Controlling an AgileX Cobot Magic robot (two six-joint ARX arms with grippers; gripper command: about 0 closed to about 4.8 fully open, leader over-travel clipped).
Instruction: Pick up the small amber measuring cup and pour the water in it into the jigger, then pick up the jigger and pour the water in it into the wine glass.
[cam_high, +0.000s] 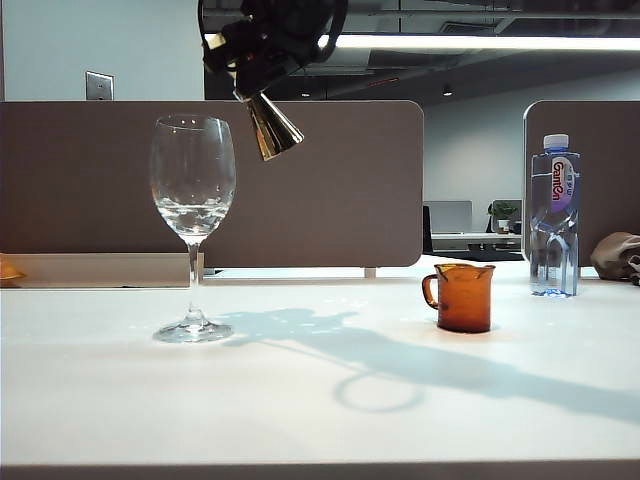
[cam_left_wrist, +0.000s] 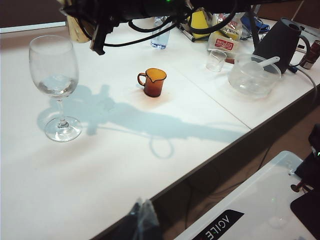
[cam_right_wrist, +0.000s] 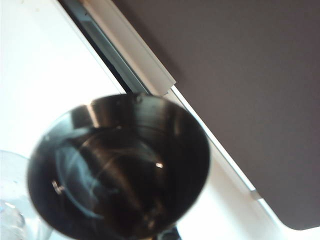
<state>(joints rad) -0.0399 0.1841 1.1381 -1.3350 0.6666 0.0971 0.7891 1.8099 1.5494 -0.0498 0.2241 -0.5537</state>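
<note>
The wine glass (cam_high: 193, 225) stands nearest on the white table (cam_high: 320, 400), a little water in its bowl. At its three o'clock, well apart, sits the small amber measuring cup (cam_high: 461, 297). High at the glass's one o'clock, the right gripper (cam_high: 258, 62) is clamped on the jigger (cam_high: 272, 125), tilted above the rim. The left gripper (cam_left_wrist: 141, 221) shows only as blurred tips; it is shut and empty. Farthest back stands a water bottle (cam_high: 555, 215).

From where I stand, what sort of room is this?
Probably an open-plan office used as a test lab: brown desk partitions, ceiling strip lights and a distant monitor stand behind the white table.
</note>
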